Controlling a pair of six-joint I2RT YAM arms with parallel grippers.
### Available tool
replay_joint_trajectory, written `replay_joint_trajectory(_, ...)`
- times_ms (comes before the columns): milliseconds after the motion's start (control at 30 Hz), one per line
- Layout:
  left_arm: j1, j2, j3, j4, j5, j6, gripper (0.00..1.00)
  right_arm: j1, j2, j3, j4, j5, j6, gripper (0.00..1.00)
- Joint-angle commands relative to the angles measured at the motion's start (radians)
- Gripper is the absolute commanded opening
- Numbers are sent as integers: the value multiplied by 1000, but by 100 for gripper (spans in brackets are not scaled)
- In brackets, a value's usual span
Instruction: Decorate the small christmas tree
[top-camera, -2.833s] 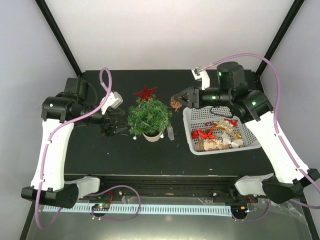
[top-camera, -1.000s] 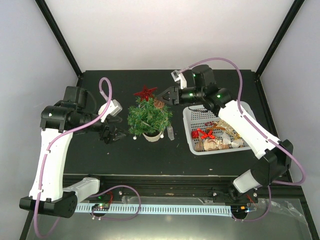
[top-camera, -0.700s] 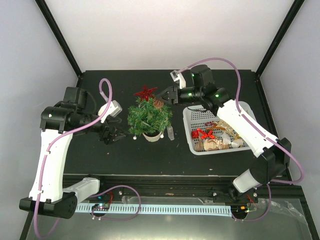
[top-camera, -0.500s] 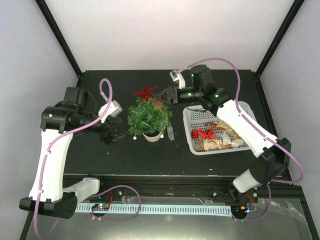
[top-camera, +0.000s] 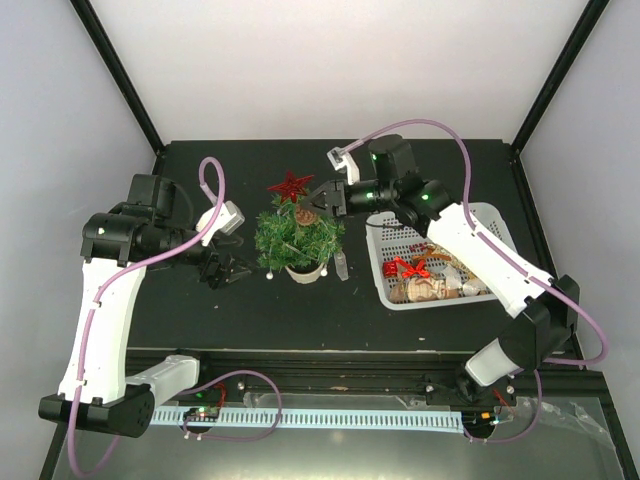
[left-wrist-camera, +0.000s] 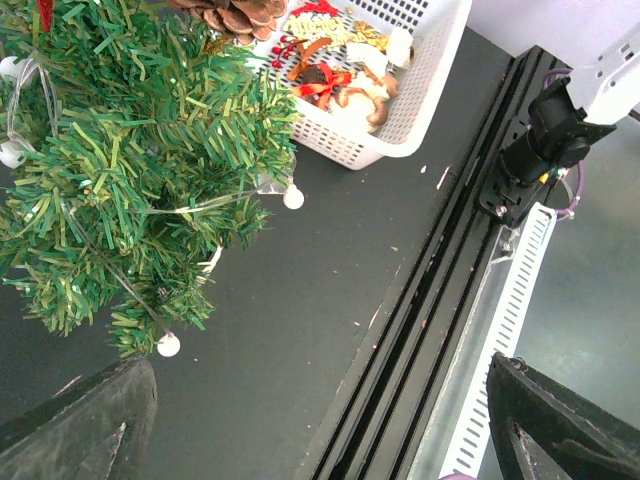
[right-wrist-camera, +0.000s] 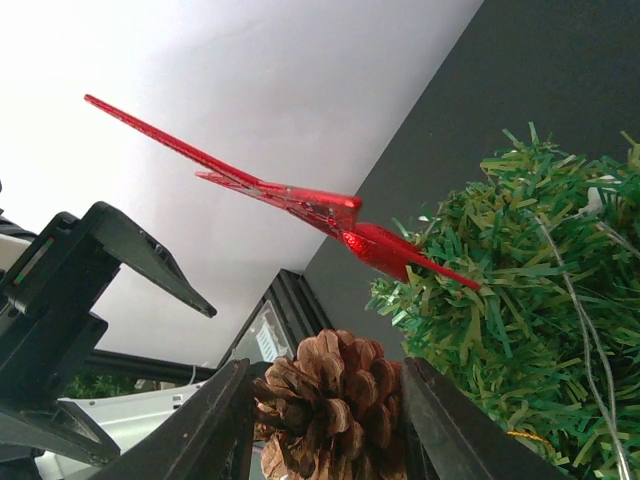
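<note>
The small christmas tree (top-camera: 297, 234) stands mid-table on a whitish base, with a red star (top-camera: 291, 185) on top and white beads hanging from it. It also shows in the left wrist view (left-wrist-camera: 130, 190) and the right wrist view (right-wrist-camera: 530, 300). My right gripper (top-camera: 312, 207) is shut on a brown pine cone (right-wrist-camera: 335, 405) and holds it over the tree's upper right side, just below the star (right-wrist-camera: 300, 200). My left gripper (top-camera: 228, 268) is open and empty, left of the tree, high over the table.
A white plastic basket (top-camera: 390, 232) with several ornaments sits right of the tree; it also shows in the left wrist view (left-wrist-camera: 420, 80). A small clear piece (top-camera: 341, 266) lies between tree and basket. The table's front rail (left-wrist-camera: 440, 300) runs along the near edge.
My right gripper has moved left with the pine cone, from above the basket's left edge to over the tree top. My left arm has barely moved.
</note>
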Motion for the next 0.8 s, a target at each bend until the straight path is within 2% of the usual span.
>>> replay_joint_trajectory(0,4,-16,-5,2,-2,-7,90,11,-5,-16,30,-13,5,42)
replay_joint_trajectory(100,4,-14,-4,4,-1,-7,90,14,-10,-25,26,-14,1,44)
replay_joint_trajectory(300,4,-6,-4,3,3,-4,90,17,-29,-23,0,-7,-18,60)
replay_joint_trajectory(567,3,7,-7,8,8,1,90,18,-57,-14,-45,43,-54,62)
replay_joint_trajectory(767,4,16,-8,12,13,2,90,18,-34,-15,-37,18,-45,61)
